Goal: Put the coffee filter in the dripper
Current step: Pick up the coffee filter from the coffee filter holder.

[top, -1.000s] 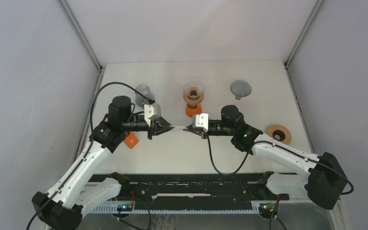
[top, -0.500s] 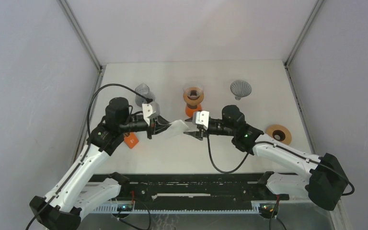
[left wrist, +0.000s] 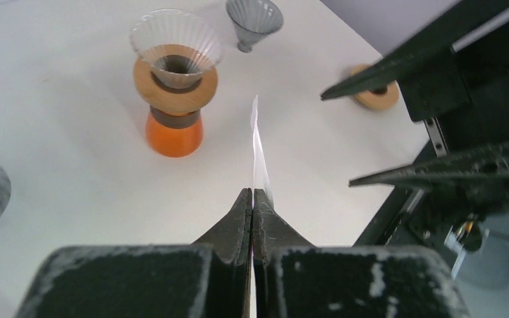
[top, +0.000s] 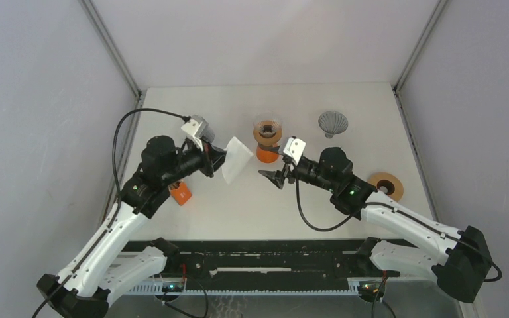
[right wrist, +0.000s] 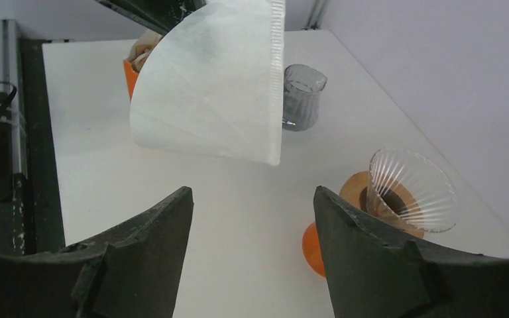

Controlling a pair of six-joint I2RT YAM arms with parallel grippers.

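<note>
Top external view: left gripper [top: 220,159] clamping the flat coffee filter [top: 236,159] in the air, filter reaching rightward toward the dripper [top: 268,127] just beyond; right gripper [top: 277,172] wide, empty, nearby.

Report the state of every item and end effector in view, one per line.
White paper coffee filter: folded flat, held in the air.
Left end effector: shut on the filter's edge.
Right end effector: open, empty.
Clear ribbed dripper on wooden collar and orange base: upright, empty.
Grey ribbed cone: upright, mouth up.
Wooden ring: lying flat on the table.
Grey glass cup: upright.
</note>
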